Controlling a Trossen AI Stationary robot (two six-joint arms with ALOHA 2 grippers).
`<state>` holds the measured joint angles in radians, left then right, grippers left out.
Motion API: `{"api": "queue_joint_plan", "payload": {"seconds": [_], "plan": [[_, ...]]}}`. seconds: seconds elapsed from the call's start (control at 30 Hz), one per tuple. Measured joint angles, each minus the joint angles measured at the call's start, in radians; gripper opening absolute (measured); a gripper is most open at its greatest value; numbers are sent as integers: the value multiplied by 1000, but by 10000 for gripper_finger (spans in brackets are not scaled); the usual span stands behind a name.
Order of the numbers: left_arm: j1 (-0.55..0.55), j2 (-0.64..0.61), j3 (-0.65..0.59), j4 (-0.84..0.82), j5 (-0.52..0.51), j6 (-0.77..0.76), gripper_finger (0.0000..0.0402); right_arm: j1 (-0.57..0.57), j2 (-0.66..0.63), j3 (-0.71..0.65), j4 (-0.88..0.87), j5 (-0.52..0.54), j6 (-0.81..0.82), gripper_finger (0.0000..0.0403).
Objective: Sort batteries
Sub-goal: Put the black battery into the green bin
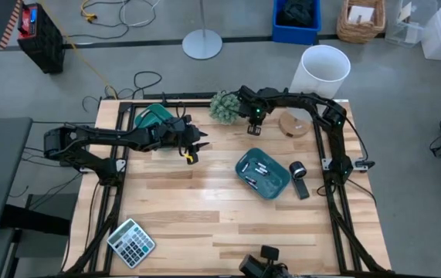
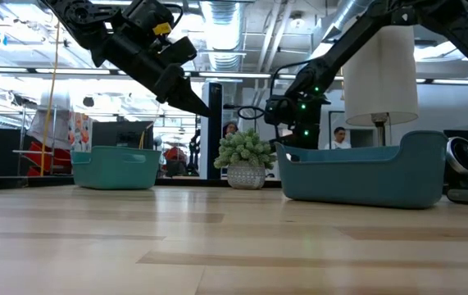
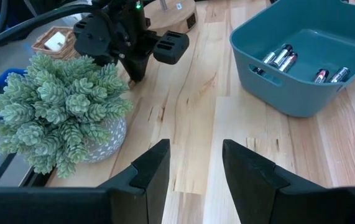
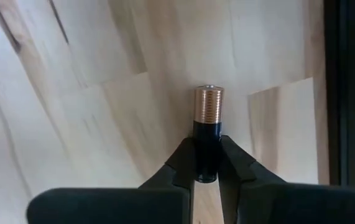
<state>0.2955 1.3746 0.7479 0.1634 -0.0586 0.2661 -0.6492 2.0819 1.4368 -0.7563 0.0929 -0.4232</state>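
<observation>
A battery [image 4: 208, 124] with a copper-coloured top and a black body lies on the wood near the table's far edge, between the plant [image 1: 224, 106] and a round wooden disc [image 1: 293, 123]. My right gripper [image 1: 255, 126] points down over it and is shut on it. A teal tray [image 1: 245, 161] right of centre holds several batteries [image 3: 283, 57]. A second teal tray [image 1: 152, 116] stands at the far left. My left gripper [image 1: 195, 148] hovers open above the table's left middle, with nothing between its fingers [image 3: 155, 168]. My right gripper pinches the battery's black body [image 4: 207, 146] between its two fingertips [image 4: 186, 163], at the end away from the copper top. The fingers come from above, pointing down, and lie across the battery. Whether the battery is lifted off the wood, I cannot tell.
A black-and-silver cylinder gadget [image 1: 298, 171] lies right of the teal tray. A grey calculator [image 1: 131, 242] sits at the near left corner. The potted plant [image 3: 59, 106] stands close to my right gripper [image 3: 133, 53]. A white lamp [image 1: 324, 71] stands on the table near the far edge.
</observation>
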Motion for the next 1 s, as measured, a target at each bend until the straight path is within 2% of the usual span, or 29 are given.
{"api": "queue_joint_plan", "payload": {"seconds": [0.53,1.0], "plan": [[0,0,0,-3,0,0,142,26,-27,-4,-65,-19,74,47],[0,0,0,-10,-1,-9,142,98,-213,-3,-69,-16,135,47]]}}
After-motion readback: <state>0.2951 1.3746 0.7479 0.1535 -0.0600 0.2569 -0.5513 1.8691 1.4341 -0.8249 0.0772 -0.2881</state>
